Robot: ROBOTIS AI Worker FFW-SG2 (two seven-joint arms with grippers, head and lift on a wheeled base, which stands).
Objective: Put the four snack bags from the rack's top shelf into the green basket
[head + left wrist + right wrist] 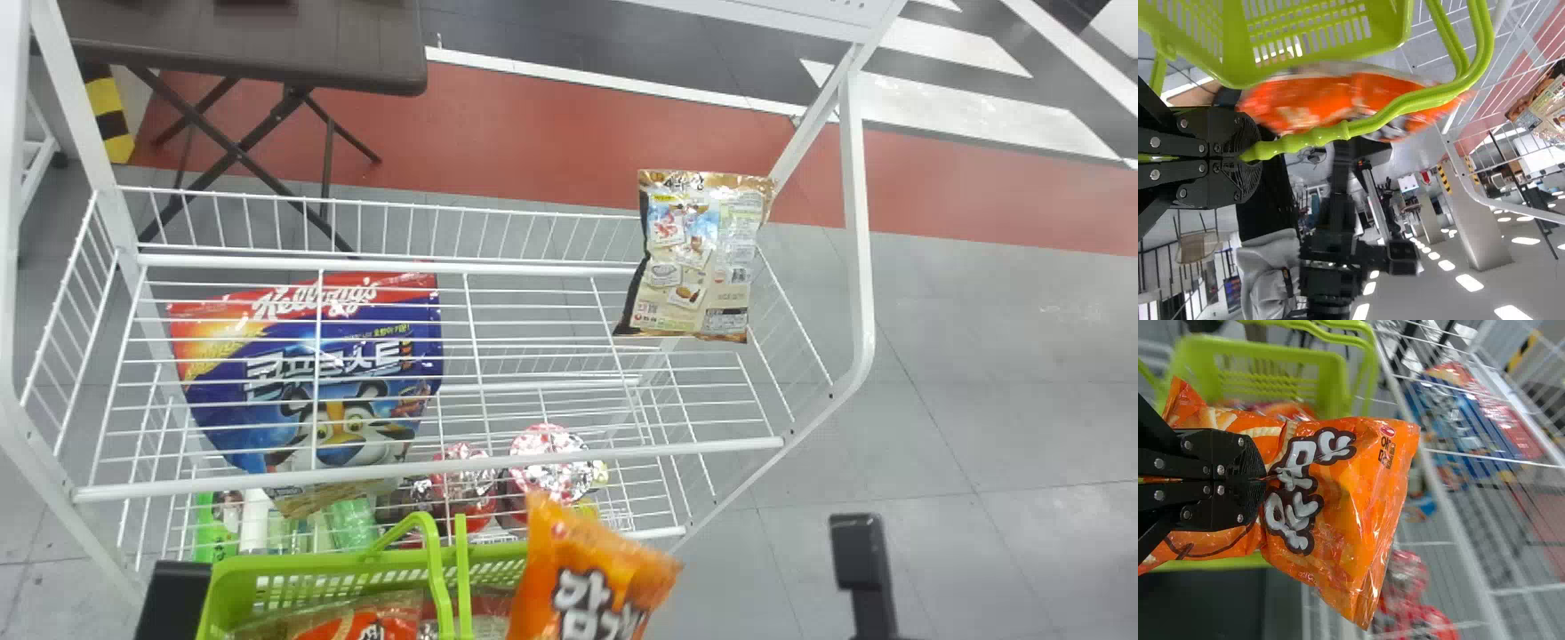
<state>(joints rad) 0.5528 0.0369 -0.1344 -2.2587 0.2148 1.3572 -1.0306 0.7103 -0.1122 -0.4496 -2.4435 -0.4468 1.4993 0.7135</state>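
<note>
Holding 1 orange bag (573,556) w/ R pincer (1263,480) nr 1 basket (311,564).

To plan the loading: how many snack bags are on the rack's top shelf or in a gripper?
2: a beige bag at the right end of the top shelf, and an orange bag in the right gripper. None seems hidden.

Grey floor tiles (1022,427) cover the lower right of the head view; above them run a red band (978,196) and white stripes (951,107). A brown folding table (240,49) stands upper left. The left wrist view has ceiling lights (1469,282) and a pillar (1479,230).
</note>
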